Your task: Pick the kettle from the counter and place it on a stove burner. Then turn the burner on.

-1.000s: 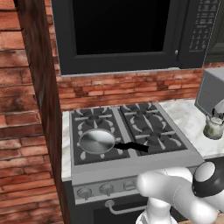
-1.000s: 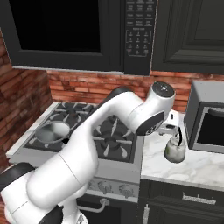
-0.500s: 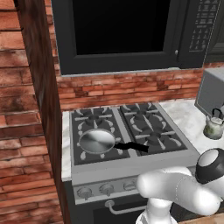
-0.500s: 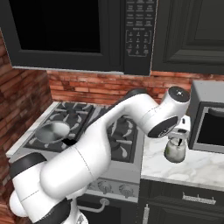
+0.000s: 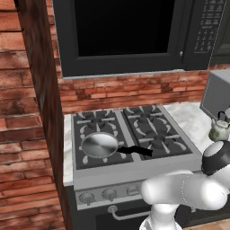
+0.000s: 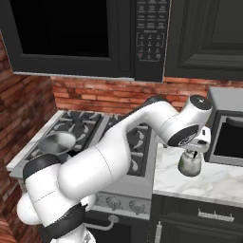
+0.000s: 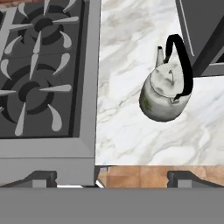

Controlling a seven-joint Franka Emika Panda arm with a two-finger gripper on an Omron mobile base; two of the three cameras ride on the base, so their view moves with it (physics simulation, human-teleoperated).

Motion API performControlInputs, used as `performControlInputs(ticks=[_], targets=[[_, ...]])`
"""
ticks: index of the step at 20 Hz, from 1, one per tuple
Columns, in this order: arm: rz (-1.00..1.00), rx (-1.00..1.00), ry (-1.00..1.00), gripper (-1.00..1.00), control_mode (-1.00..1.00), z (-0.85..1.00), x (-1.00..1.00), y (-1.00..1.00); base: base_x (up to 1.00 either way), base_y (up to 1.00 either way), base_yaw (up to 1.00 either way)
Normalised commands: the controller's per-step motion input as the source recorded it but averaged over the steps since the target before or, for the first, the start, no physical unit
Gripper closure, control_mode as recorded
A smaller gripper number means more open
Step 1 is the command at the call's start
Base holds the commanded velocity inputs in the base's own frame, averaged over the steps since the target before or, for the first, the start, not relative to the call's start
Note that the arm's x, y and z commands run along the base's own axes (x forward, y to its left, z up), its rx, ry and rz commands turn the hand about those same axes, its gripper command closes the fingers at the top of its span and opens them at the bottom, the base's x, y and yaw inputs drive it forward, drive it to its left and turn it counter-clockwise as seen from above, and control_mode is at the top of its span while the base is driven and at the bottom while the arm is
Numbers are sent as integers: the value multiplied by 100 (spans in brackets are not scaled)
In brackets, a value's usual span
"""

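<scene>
White marble table (image 7: 131, 131) carries the kettle (image 7: 165, 94); fingers (image 7: 111, 177) hover wide open, empty, needing descent onto its handle.

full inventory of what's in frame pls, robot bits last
kettle: 1, pale with green speckles, black arched handle, on the counter right of the stove
counter: 1, white marble with grey veins, right of the stove
stove burner: 4, dark under grey spoked grates, on the stove top
frying pan: 1, steel with black handle, on the front left burner
knobs: at least 3, grey, along the stove's front panel
microwave: 1, black, mounted above the stove
brick wall: red-brown, behind and left of the stove
grey box appliance: 1, on the counter behind the kettle
upper cabinets: dark, right of the microwave
arm: 1, white with dark joints, reaching over the counter
tool: 1, dark tips, open, above the kettle, not touching it
</scene>
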Motion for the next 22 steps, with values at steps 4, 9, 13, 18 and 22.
performControlInputs(ticks=[4, 9, 13, 18, 22], targets=[[0, 2, 1, -100, -100, -4, 7, -29, 0, 0, 0], [0, 2, 0, -100, -100, -3, 4, -23, 0, 0, 0], [0, 0, 0, -100, -100, -10, 1, -1, 0, 0, 0], [0, 0, 0, -100, -100, -16, 6, 0, 0, 0, 0], [1, 0, 0, -100, -100, -23, 11, 0, 0, 0, 0]])
